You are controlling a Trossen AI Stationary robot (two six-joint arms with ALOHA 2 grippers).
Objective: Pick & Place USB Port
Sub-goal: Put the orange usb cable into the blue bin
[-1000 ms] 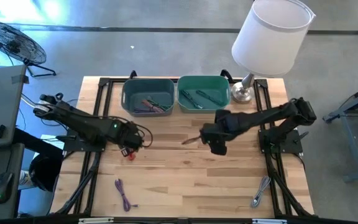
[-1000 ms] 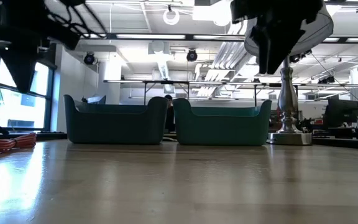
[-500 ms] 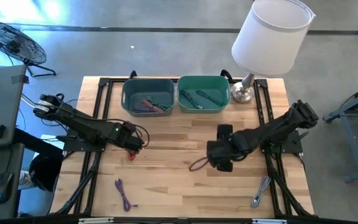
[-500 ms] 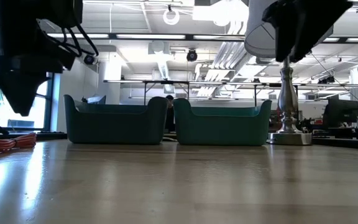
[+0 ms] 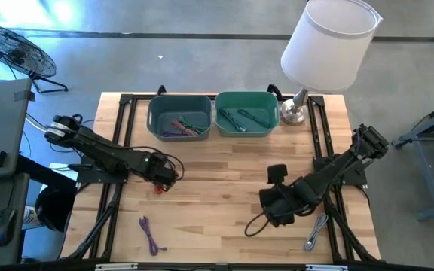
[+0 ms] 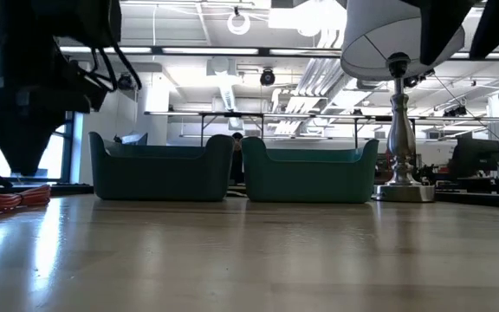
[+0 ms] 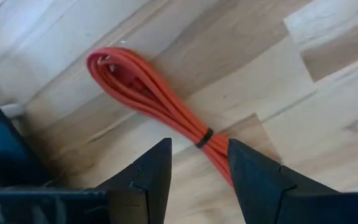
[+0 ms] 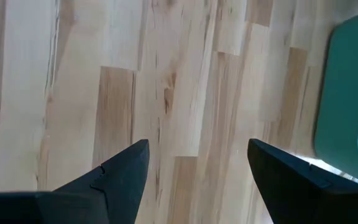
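High view: left gripper (image 5: 162, 179) over the orange cable (image 5: 158, 188) on the desk (image 5: 209, 169), left of centre; right gripper (image 5: 276, 212) high above bare desk, front right. Two bins (image 5: 179, 117) at back. Low view: orange cable (image 6: 7, 200) flat at far left, nothing lifted. Left wrist view: fingers (image 7: 151, 174) spread, straddling the bundle (image 7: 166, 102) just past its tie, not clamped. Right wrist view: fingers (image 8: 123, 168) spread, bare wood between, empty. Risk: off-centre close, loops slipping or splaying, partial grab.
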